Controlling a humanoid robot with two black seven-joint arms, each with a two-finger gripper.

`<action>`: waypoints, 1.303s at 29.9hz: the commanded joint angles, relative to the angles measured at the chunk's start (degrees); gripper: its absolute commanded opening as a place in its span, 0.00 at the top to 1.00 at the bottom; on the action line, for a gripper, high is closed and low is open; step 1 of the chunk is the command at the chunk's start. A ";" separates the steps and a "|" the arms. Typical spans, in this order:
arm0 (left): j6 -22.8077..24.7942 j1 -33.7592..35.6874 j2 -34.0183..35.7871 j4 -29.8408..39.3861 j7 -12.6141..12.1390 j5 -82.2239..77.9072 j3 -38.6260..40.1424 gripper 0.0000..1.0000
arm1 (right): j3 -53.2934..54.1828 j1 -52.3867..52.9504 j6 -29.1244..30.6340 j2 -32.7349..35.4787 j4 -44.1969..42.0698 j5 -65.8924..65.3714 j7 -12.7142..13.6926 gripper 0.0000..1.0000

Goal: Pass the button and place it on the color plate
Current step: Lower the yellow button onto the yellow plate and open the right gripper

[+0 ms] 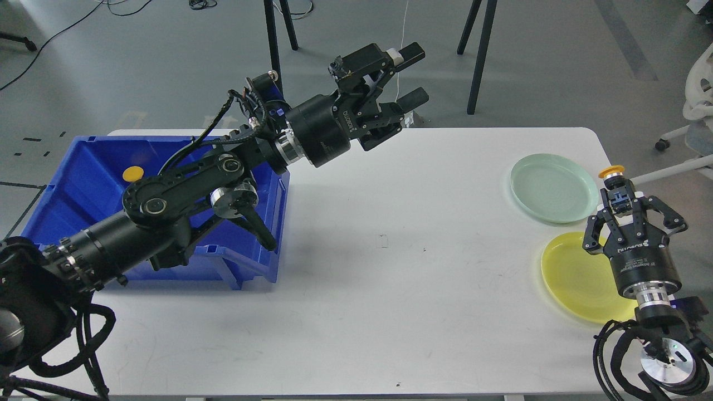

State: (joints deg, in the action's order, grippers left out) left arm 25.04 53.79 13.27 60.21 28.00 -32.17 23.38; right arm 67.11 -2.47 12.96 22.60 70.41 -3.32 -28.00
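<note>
A lab: bare grey floor (pixel 557 67) with loose cables (pixel 67 28), tripod legs (pixel 479 61), white worktable (pixel 390 278).

2 black arms (pixel 167 206), silver rings, looped cables

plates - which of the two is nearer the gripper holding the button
The yellow plate: the right gripper, shut on the yellow button, has its body overlapping that plate's right rim. The green plate lies farther back and to the left.
</note>
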 commanded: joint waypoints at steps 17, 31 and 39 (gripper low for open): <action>0.01 0.00 0.00 -0.01 0.00 0.01 0.00 0.21 | -2.77 -4.83 0.31 -5.02 -5.02 7.71 0.00 0.79; -0.08 0.00 0.00 -0.01 0.00 0.01 0.00 0.21 | -2.69 -5.09 0.93 -5.72 -4.58 9.12 0.00 0.27; -1.04 0.09 -0.26 0.08 0.00 -0.08 0.00 0.21 | -2.16 -4.39 7.17 -6.08 -1.42 9.03 0.00 0.01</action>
State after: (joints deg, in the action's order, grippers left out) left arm 24.81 53.79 13.23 60.21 28.00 -32.17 23.38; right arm 64.45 -7.45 18.18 16.54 67.30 5.79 -28.00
